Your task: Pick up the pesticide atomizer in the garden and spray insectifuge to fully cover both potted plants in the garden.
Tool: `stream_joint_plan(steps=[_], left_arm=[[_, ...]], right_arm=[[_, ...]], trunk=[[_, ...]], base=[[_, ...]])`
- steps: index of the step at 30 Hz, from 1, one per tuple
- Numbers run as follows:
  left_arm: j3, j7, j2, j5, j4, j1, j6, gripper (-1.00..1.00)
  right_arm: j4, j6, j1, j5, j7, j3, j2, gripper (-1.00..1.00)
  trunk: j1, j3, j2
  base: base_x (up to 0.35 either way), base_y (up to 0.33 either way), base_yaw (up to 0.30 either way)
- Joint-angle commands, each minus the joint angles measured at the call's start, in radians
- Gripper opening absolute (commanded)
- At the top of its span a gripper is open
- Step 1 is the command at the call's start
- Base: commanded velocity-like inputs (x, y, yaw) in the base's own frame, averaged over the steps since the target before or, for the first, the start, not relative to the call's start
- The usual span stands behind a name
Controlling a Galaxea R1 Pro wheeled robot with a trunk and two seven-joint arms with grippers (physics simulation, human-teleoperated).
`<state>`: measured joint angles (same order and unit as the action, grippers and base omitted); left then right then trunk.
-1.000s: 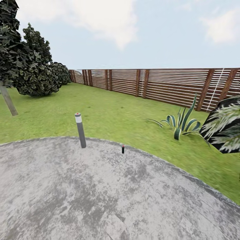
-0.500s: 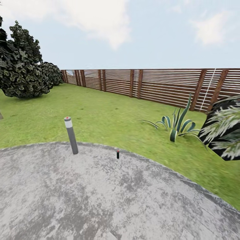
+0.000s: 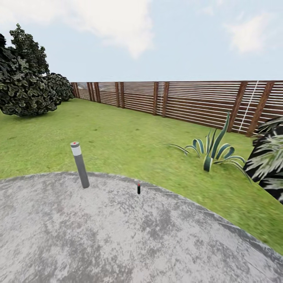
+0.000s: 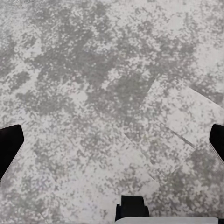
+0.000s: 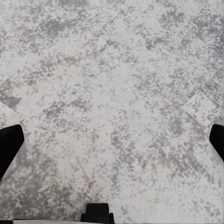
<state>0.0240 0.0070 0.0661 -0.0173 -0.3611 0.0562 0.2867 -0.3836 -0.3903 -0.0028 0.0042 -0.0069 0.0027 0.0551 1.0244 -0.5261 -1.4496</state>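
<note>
The pesticide atomizer (image 3: 138,188) stands upright on the grey paving (image 3: 118,236) near its curved edge, a tiny dark bottle with a red band. It is some way ahead of me in the head view. The garden lawn (image 3: 125,137) stretches beyond it to a wooden slat fence (image 3: 188,102). The potted plants are out of view. In the left wrist view my left gripper (image 4: 112,140) is open over bare paving, its dark fingertips (image 4: 9,144) far apart. My right gripper (image 5: 112,142) is likewise open above paving, holding nothing.
A grey bollard light (image 3: 79,164) stands on the paving edge left of the atomizer. A spiky striped-leaf plant (image 3: 212,151) grows in the lawn at the right, with a large dark leafy plant (image 3: 269,157) to the right of it. Dark bushes (image 3: 27,82) fill the far left.
The whole head view has shifted, so the camera moved: the bollard and atomizer now sit lower and further left in the picture, and a tree trunk at the left has left the view.
</note>
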Motion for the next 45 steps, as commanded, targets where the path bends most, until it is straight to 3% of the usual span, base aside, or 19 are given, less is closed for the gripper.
stream_joint_plan(steps=[1,15,18,35,45], left_arm=[[0.001,0.001,0.0,-0.002,0.001,0.001,0.003,1.0],[0.001,0.001,0.0,-0.002,0.001,0.001,0.003,1.0],[-0.001,-0.004,-0.014,-0.018,-0.017,0.015,0.02,1.0],[-0.001,-0.004,-0.017,-0.007,-0.01,0.01,0.058,1.0],[0.0,-0.003,-0.017,-0.007,-0.01,0.01,0.058,1.0]], right_arm=[[0.0,-0.002,0.0,0.0,-0.001,0.0,0.0,1.0],[0.0,-0.002,0.0,0.0,-0.001,0.0,0.002,1.0],[-0.017,-0.019,-0.003,0.004,-0.003,0.0,-0.013,1.0],[-0.015,-0.033,-0.003,0.004,-0.004,-0.001,-0.012,1.0],[-0.051,-0.038,-0.003,-0.001,-0.004,0.0,-0.014,1.0]], trunk=[[0.001,-0.001,0.0],[0.001,-0.001,0.0],[0.001,-0.001,0.0],[0.001,-0.001,0.0],[0.001,-0.001,0.0]], base=[[0.339,0.0,0.0],[0.339,0.0,0.0],[0.0,0.0,0.0],[0.003,0.0,0.0],[0.254,0.0,0.0]])
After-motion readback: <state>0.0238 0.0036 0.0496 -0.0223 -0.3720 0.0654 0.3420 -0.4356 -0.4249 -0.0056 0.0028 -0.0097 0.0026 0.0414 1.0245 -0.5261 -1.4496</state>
